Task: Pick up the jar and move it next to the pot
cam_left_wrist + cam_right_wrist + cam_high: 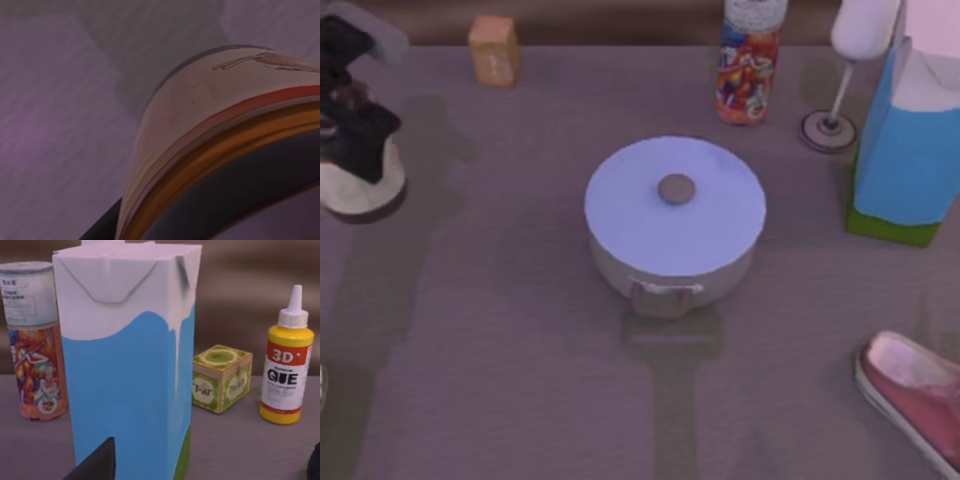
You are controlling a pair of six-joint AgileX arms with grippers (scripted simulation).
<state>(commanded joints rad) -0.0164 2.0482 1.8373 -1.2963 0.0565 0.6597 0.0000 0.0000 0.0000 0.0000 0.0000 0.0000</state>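
The jar is at the table's far left, under my left gripper, which is shut on it. In the left wrist view the jar fills the lower right of the picture, showing its pale label and its red, orange and dark bands, with one dark fingertip beside it. The grey pot with its pale blue lid and small knob stands mid-table, well to the jar's right. My right arm is out of the top view. In its wrist view one dark fingertip points at the milk carton, and the gripper is open.
A blue-and-white milk carton, a printed spray can and a white object on a thin stem line the back right. A tan block sits back left, a pink shoe front right. A tea box and glue bottle stand behind the carton.
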